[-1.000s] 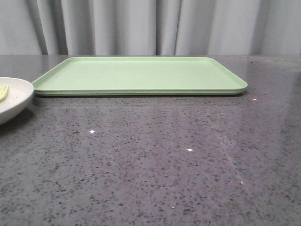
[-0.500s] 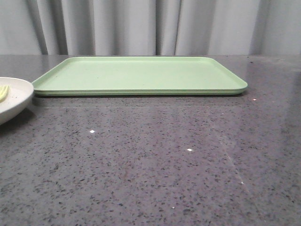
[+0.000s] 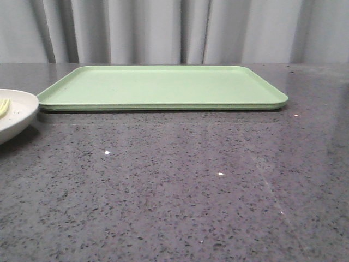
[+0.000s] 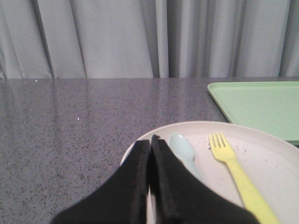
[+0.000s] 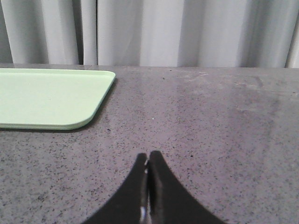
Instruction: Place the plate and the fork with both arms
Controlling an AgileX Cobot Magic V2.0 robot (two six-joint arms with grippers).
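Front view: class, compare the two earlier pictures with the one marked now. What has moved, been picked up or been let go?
Nothing has visibly changed. The plate sits at the table's left edge with the fork in it, and the green tray lies behind, all as before. No arm enters the front view in any picture.

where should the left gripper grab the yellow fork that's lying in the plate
Probably the fork by its thick handle, coming down from above with the jaws across its width. It lies flat in the plate, tines toward the curtain, so a side approach would meet the raised rim. The spoon lies apart on one side, leaving room. The left gripper is shut now.
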